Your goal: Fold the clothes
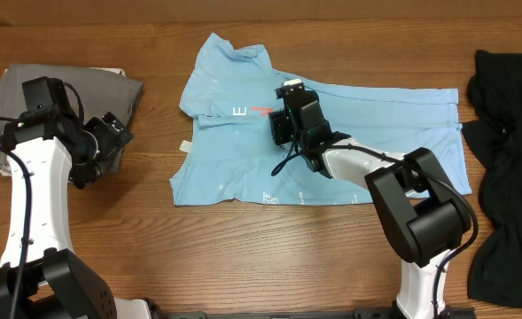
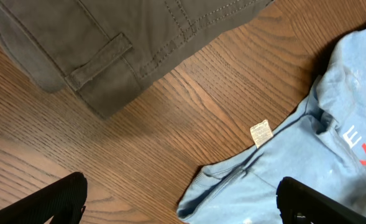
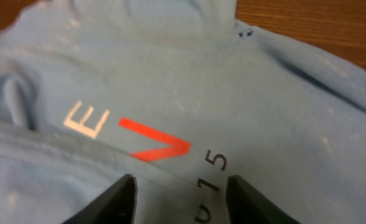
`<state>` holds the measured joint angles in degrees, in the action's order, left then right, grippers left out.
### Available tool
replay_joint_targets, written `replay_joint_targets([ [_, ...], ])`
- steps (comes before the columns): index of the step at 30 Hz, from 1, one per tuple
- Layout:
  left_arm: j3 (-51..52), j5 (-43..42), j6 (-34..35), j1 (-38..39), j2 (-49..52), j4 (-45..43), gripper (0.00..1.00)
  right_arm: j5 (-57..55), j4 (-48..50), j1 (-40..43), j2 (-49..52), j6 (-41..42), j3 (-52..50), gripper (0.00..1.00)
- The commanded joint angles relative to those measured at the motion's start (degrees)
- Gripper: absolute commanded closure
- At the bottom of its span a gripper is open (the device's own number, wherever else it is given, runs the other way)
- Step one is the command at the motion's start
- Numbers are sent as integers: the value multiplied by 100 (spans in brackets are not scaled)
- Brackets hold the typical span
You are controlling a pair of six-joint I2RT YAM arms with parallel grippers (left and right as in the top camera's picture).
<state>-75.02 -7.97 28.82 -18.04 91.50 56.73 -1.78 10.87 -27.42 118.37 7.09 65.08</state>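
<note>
The clothes, a light blue T-shirt [image 1: 376, 133], lie partly folded across the middle of the table, with a white "E" and a red mark [image 3: 151, 140] printed on the upper layer. My right gripper [image 1: 276, 126] hovers low over the shirt's centre. In the right wrist view its fingers [image 3: 117, 199] stand apart just in front of the print, right gripper [image 3: 181, 183] open with nothing between them. My left gripper [image 1: 117, 135] is wide open over bare wood to the left of the shirt. In the left wrist view the shirt's sleeve hem [image 2: 232, 180] and its white tag [image 2: 261, 133] lie ahead of the left gripper [image 2: 179, 186].
Grey trousers [image 1: 66, 84] [image 2: 108, 37] lie folded at the far left under my left arm. A black garment [image 1: 509, 133] is heaped along the right edge. Bare wooden table [image 1: 243, 257] runs along the front.
</note>
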Motion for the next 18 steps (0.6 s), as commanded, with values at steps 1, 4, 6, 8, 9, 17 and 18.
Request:
replay_joint_targets([
  [1,2,-42,98,2,-83,-2,0,70,146,-26,35,46,157,41],
  [4,2,-42,98,2,-83,-2,0,404,-15,-26,-219,48,278,39],
  [6,2,-42,98,2,-83,-2,0,778,-280,-28,-498,118,400,38],
  [8,2,-42,98,2,-83,-2,0,1058,-682,-57,-785,326,522,38],
  [9,2,-42,98,2,-83,-2,0,1132,-850,-85,-868,417,557,41],
  [17,2,-42,98,2,-83,-2,0,1213,-2124,-525,-774,1073,570,96],
  [18,2,-42,98,2,-83,-2,0,1143,-2249,-538,-750,1235,570,96],
])
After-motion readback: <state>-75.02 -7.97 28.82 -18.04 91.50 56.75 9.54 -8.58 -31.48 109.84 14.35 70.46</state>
